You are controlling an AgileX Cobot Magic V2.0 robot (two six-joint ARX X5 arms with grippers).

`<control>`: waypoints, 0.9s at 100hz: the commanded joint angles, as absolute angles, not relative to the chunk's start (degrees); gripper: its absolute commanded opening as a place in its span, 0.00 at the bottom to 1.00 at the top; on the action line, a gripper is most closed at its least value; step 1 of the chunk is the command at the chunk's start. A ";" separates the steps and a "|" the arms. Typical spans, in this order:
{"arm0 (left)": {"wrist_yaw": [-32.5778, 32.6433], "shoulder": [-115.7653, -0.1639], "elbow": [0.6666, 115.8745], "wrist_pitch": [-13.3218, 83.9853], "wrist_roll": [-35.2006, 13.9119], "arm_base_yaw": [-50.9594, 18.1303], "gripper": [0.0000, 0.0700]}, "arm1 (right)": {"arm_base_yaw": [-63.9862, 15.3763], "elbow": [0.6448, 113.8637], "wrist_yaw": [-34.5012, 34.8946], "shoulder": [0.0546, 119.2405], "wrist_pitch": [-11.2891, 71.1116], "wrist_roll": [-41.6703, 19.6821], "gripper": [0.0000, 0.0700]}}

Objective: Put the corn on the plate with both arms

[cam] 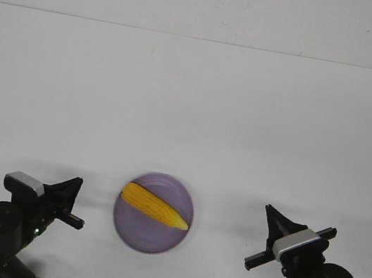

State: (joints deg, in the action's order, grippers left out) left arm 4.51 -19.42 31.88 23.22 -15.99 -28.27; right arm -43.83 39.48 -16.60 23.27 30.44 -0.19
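Note:
The yellow-orange corn [155,206] lies across the lavender plate [134,234], its pointed end toward the right, near the table's front edge. My left gripper [75,183] is well above the table at the front left, a short way left of the plate, and its fingers come together in one point with nothing in them. My right gripper [270,212] is well above the table at the front right, farther from the plate, fingers also together and empty. Neither gripper touches the corn or the plate.
The white table [190,111] stretches away behind the plate to a far edge against a pale wall. The arm bases sit at the two front corners.

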 commanded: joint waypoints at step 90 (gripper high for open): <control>5.39 -1.13 5.32 2.37 5.98 -0.75 0.02 | -44.27 39.75 -16.73 23.24 29.41 -0.40 0.02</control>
